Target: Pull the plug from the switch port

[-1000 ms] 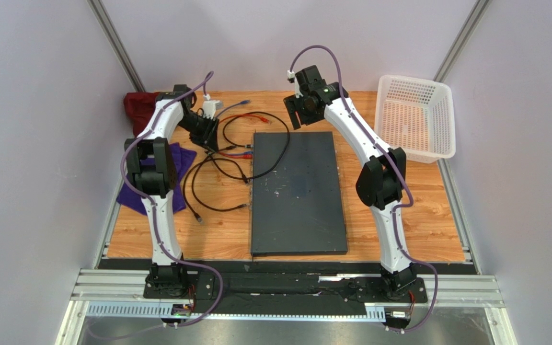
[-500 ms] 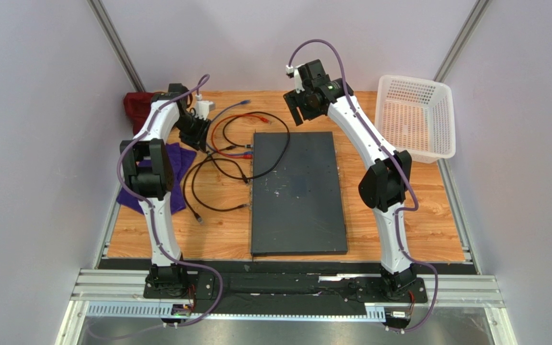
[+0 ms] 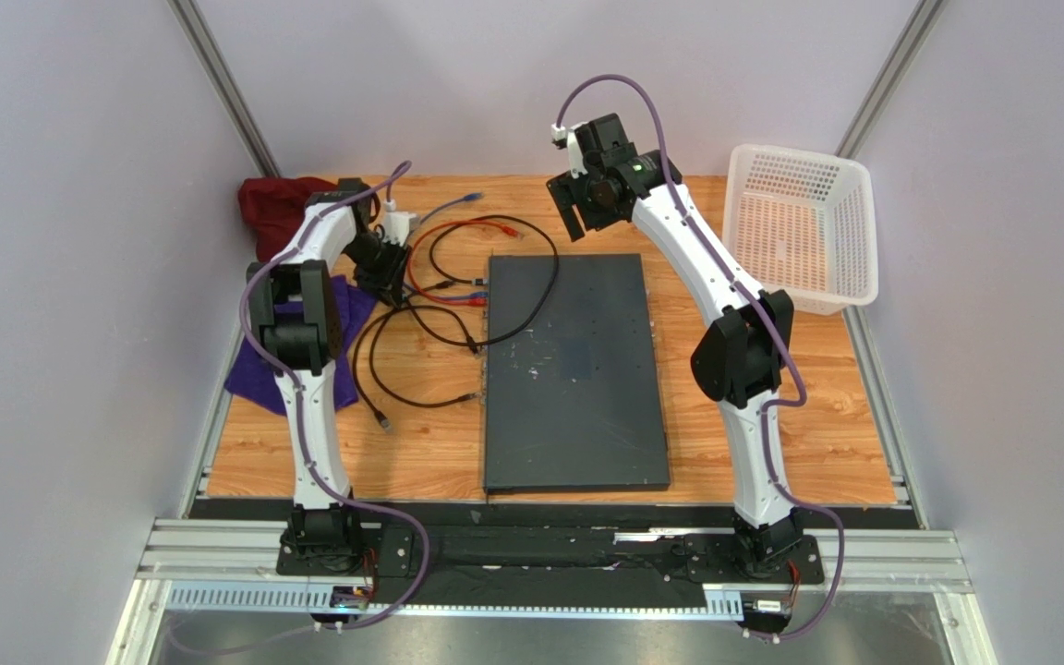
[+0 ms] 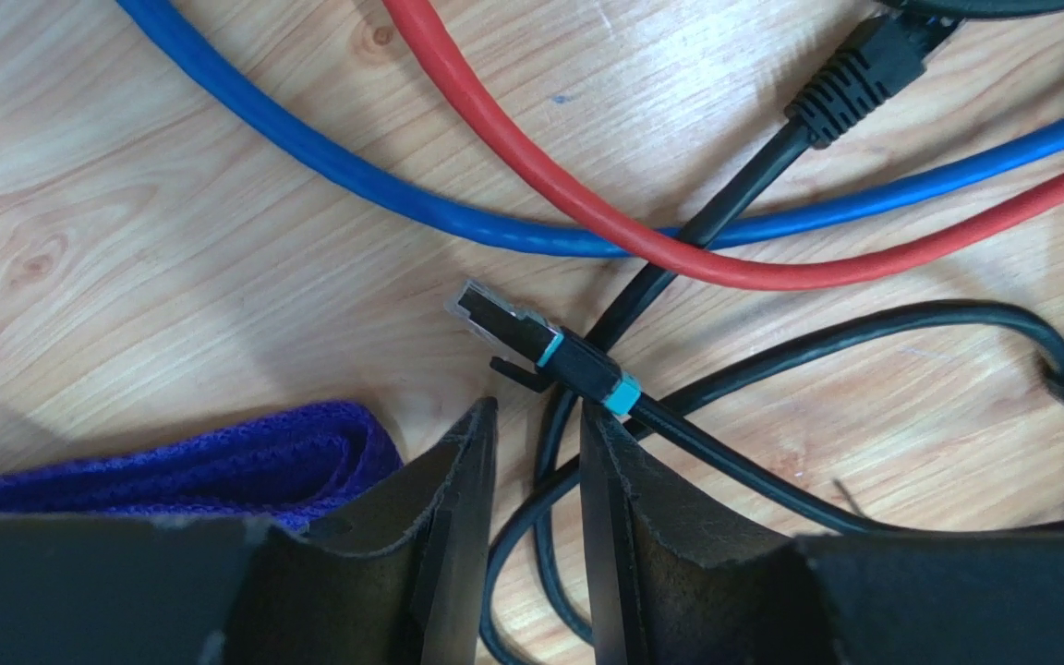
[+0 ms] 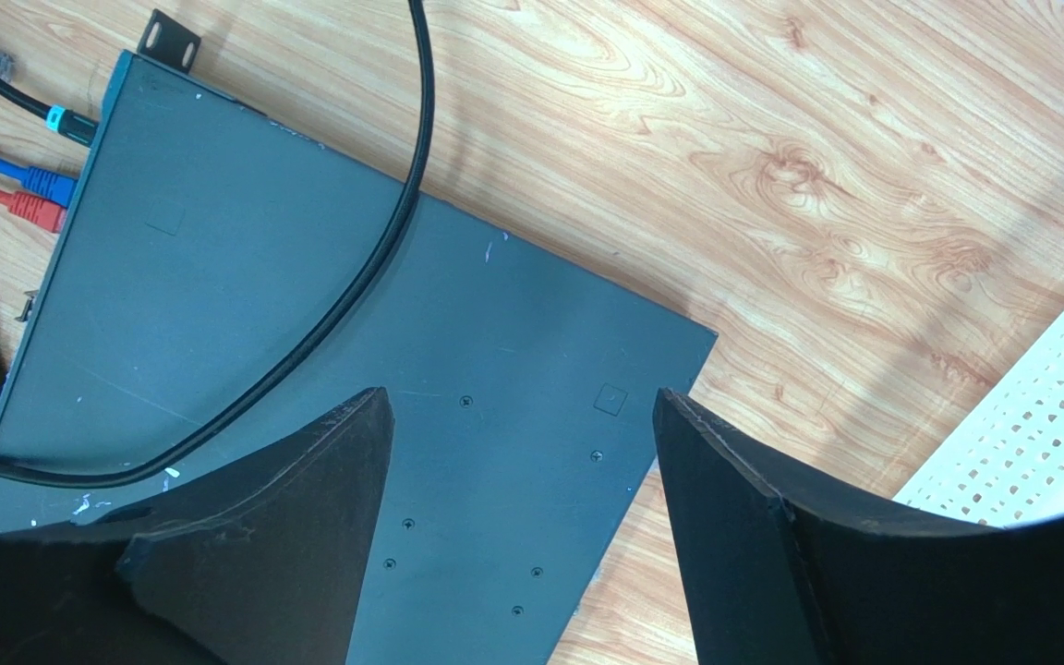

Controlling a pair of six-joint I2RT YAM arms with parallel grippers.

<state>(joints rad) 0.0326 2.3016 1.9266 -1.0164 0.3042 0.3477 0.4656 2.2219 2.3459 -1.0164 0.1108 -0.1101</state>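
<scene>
Top external view: the switch [image 3: 577, 371] lies flat at the worktop's [image 3: 801, 430] centre, with the blue plug [image 5: 41, 180] and red plug [image 5: 24, 209] seated at its 10 o'clock corner. The left hand [image 4: 531, 416] is narrowly parted over loose black cable [image 4: 718, 208], nothing gripped. The right hand [image 5: 521, 399] is spread wide and empty at the switch's 12 o'clock. A plug is judged small, rigid and latched, best pinched on its boot, not its limp cord. The heavy switch may need bracing.

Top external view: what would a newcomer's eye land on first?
The big dark grey switch lying flat mid-table. Next, the tangle of red, blue and black cables beside its far left edge, with the left gripper over it. Then the white mesh basket at the far right edge.
</scene>
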